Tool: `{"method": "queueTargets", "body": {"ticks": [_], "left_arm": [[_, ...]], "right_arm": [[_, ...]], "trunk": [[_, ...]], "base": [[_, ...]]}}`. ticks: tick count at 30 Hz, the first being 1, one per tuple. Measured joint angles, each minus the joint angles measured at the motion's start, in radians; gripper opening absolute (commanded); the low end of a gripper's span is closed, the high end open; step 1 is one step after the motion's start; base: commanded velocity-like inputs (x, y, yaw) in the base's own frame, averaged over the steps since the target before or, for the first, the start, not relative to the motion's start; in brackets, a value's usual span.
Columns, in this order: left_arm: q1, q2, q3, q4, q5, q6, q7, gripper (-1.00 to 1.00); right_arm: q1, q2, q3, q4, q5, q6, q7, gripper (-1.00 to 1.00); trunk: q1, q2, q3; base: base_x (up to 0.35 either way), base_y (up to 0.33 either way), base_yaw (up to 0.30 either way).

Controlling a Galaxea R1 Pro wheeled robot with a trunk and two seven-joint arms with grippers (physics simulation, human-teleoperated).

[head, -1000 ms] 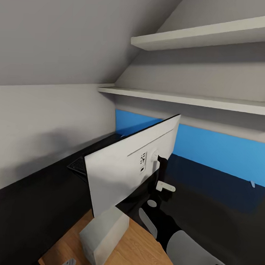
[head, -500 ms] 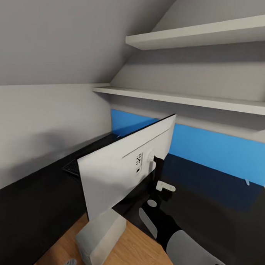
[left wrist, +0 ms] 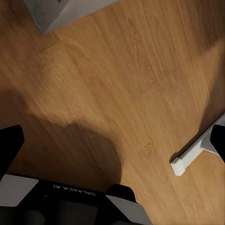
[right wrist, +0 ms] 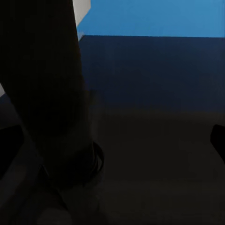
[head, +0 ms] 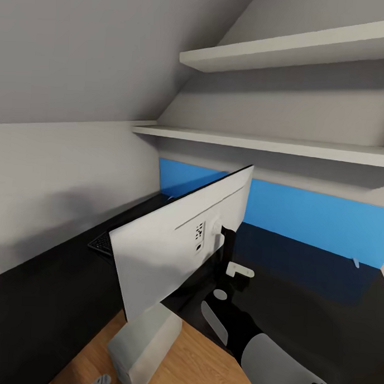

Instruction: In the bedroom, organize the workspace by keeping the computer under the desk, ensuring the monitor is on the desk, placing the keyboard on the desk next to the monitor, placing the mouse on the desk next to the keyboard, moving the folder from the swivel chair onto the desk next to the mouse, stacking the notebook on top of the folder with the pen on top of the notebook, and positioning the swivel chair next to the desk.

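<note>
The monitor [head: 178,241] stands on the glossy black desk [head: 298,308] with its white back toward me. Its dark stand [right wrist: 47,93] rises close beside my right gripper [head: 226,241], which is open, with one fingertip [right wrist: 218,140] showing at the picture's edge and the other lost in the dark. Behind the monitor, a corner of the black keyboard [head: 101,244] peeks out on the desk. The light grey computer [head: 143,346] sits on the wood floor below the desk's edge. My left gripper [left wrist: 115,138] hangs open over bare floor, holding nothing.
A long blue panel [head: 313,219] runs along the wall behind the desk, under two white shelves [head: 272,144]. A small white object [head: 355,261] lies at the panel's foot. A white bar [left wrist: 192,157] crosses the wood floor [left wrist: 117,75] near the left gripper.
The whole picture has slid a little to the left, so the camera has moved. My right arm keeps its place in the view, and the monitor stand now sits slightly further left of it.
</note>
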Motion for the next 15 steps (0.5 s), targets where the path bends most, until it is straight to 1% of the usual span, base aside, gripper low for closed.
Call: {"method": "queueTargets", "body": {"ticks": [15], "left_arm": [[0.0,0.0,0.0,0.0,-0.001,0.0,0.001,1.0]], "right_arm": [[0.0,0.0,0.0,0.0,0.0,0.0,0.0,1.0]], "trunk": [[0.0,0.0,0.0]], "base": [[0.001,0.001,-0.001]]}}
